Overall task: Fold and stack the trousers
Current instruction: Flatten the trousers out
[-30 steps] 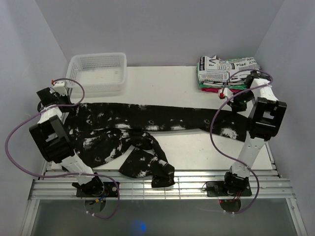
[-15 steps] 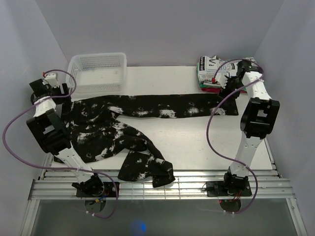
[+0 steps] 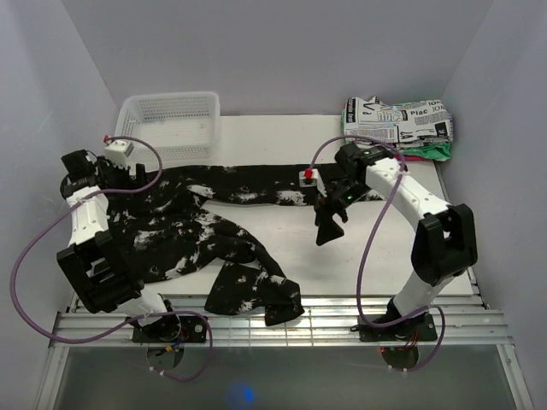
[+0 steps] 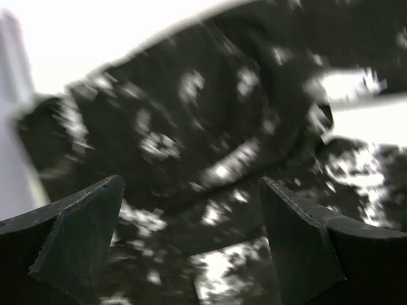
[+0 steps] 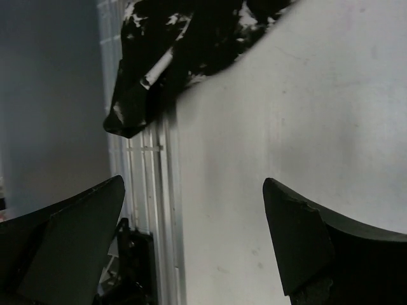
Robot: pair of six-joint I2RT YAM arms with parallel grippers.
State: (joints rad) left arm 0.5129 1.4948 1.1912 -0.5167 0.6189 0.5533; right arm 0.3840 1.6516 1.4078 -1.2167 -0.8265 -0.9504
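The trousers (image 3: 256,188), black with white splotches, lie across the table. One leg is stretched along the back toward the right, and the other bends down to a crumpled end (image 3: 265,299) at the front. My left gripper (image 3: 147,178) hovers open over the waist end at the far left. In the left wrist view its fingers (image 4: 76,235) stand wide apart above blurred fabric (image 4: 203,127) and hold nothing. My right gripper (image 3: 329,224) hangs open over bare table just in front of the stretched leg. The right wrist view shows the crumpled leg end (image 5: 191,38) beyond that gripper (image 5: 194,210).
A white plastic basket (image 3: 171,128) stands at the back left, close to the left arm. A stack of folded garments (image 3: 397,124) with a newspaper-print one on top sits at the back right. The slatted metal rail (image 3: 342,320) runs along the table's front edge.
Both grippers have opened and let go of the trousers. The right arm swung from the back right corner to the table's middle. The left arm shifted slightly inward.
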